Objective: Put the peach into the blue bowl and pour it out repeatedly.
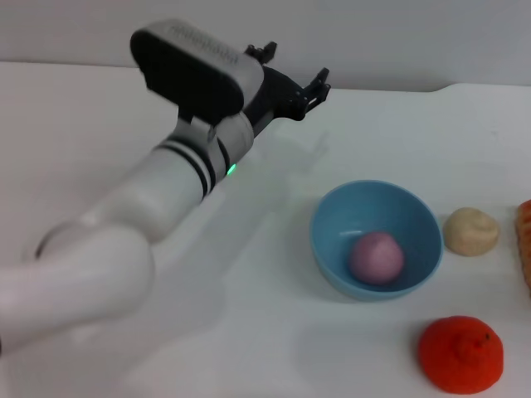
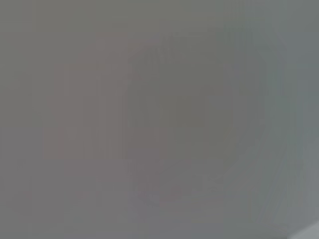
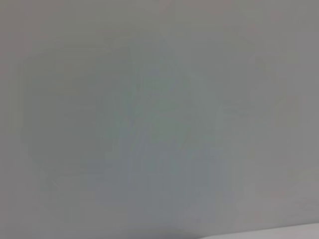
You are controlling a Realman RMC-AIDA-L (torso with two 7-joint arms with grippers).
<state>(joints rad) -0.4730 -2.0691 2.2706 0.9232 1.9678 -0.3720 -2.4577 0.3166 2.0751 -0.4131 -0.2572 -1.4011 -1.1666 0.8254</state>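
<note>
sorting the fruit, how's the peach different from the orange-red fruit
The peach is matte pink-mauve and smooth; the orange-red fruit is bright, rougher and larger. The peach lies inside the blue bowl; the orange-red fruit sits on the table. Both are roundish, and no claw touches either.

Showing a matt, smooth pink-mauve skin on the peach, lying in the blue bowl, itself looking like smooth plastic with a soft sheen. Looking doughy, lumpy and matt on the beige ball. Appearing rough and pitted, almost felted, on the orange-red fruit. Gleaming glossy white plastic along the left arm, with matt black on the left gripper. Reading smooth and faintly reflective across the white counter.
</note>
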